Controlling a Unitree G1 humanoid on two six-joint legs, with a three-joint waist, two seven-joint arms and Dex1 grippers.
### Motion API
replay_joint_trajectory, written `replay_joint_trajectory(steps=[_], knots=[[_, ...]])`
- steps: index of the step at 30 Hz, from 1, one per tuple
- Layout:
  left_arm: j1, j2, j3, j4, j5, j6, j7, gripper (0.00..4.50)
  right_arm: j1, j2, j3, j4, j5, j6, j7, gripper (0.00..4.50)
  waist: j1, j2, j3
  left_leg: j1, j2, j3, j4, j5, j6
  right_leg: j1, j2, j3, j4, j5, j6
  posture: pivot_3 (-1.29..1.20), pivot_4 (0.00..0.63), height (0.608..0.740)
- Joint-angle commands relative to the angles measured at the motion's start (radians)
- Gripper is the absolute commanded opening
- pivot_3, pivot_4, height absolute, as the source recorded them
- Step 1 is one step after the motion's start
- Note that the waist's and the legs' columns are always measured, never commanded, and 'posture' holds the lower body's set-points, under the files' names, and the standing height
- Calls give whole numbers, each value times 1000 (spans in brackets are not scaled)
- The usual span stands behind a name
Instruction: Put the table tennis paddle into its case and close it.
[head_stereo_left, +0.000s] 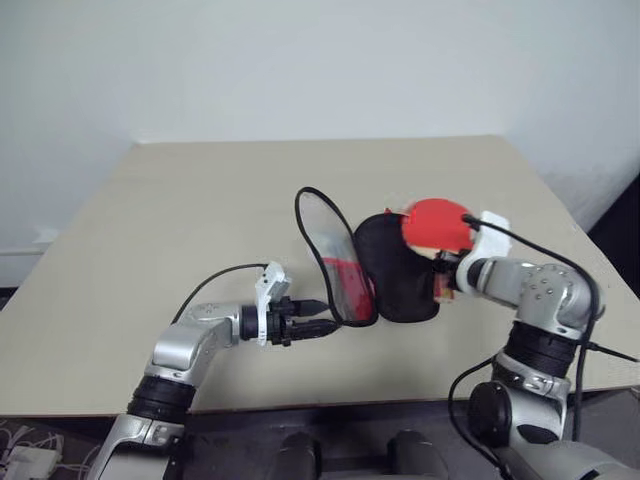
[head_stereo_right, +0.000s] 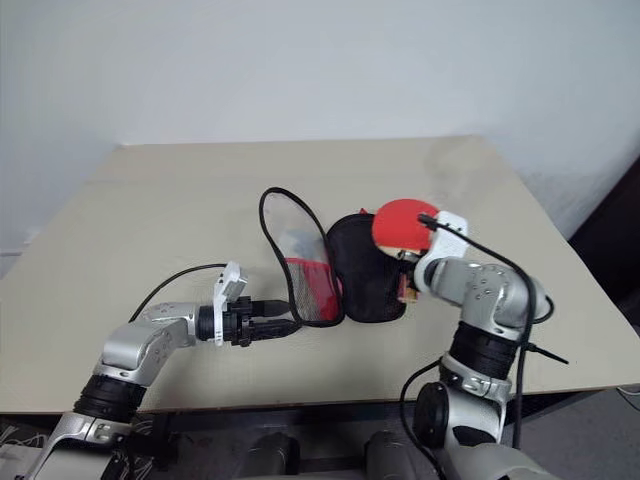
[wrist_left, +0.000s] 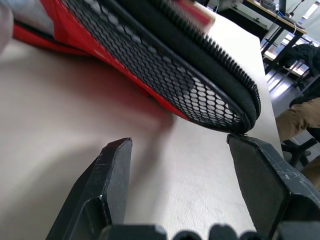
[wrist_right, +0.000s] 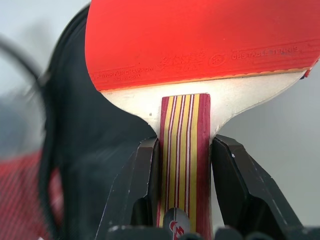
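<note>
The round red-rubber table tennis paddle with its striped wooden handle (wrist_right: 184, 150) is clenched by the handle in the right gripper (wrist_right: 182, 165), one black finger pressed to each side. In the head view it hangs above the beige table (head_stereo_left: 200, 200), its red face at about two o'clock from the soft zip case (head_stereo_left: 395, 275), whose black lining faces the paddle. The case's mesh-panelled red flap (head_stereo_left: 335, 260) stands propped up at nine o'clock of the lined half, so the pouch gapes between them.

The left gripper (head_stereo_left: 318, 318) sits low at about seven o'clock from the flap, released, fingers spread. In its wrist view one fingertip (wrist_left: 245, 150) appears to touch the piped zip edge, though contact is hard to confirm.

Risks from here, as I judge them: the paddle's rim could catch on the lined half's edge and shove the light pouch along the table, since nothing pins it. The upright flap could flop shut over the opening if the left gripper is not bracing it. A tilted entry might leave the handle outside the zip line and block closing.
</note>
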Motion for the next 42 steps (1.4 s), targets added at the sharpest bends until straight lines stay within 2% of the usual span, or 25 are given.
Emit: replay_joint_trajectory(steps=[1,5,10,24,35,37,39,42], knots=[[-27,-3,-3,5,8,-11,-15,3223,1,19,60,-64,-6,-42,18,1240,0,0,0,0,0,0,0,0,0,0,0,0,0,0,0,0,0,740],[-35,-7,-8,10,11,-12,-20,3223,29,41,115,-14,-28,-103,26,1240,0,0,0,0,0,0,0,1,0,0,0,0,0,1,-1,0,0,740],[-40,-7,-8,15,17,-11,-27,3223,62,14,193,74,-55,-206,61,1240,-1,0,0,0,0,0,-1,1,0,0,0,0,0,1,-1,0,0,740],[-24,-2,6,-3,26,-9,-20,3223,57,-6,264,218,-73,-302,113,1240,-13,-1,-1,2,0,-1,-1,4,-2,0,0,-1,2,2,-2,0,0,740],[-17,-1,11,-12,25,-7,-10,3223,62,6,258,264,-61,-304,120,1240,-29,-3,-2,2,0,-2,-1,4,-2,2,0,-2,2,3,-2,0,0,740],[-17,-4,10,-9,26,-9,-8,3223,63,8,257,257,-55,-297,126,1946,-29,-3,-2,2,0,-2,-1,4,-2,2,0,-2,2,3,-1,0,0,740],[-17,-7,8,-7,26,-12,-7,3223,65,7,259,253,-57,-295,127,2385,-29,-3,-2,2,0,-3,-1,4,-2,2,0,-2,2,3,-1,0,0,740],[-17,-11,6,-6,26,-13,-5,3223,67,5,259,243,-62,-293,128,3406,-28,-4,-3,2,0,-3,-1,4,-2,2,0,-2,2,3,-1,0,0,740]])
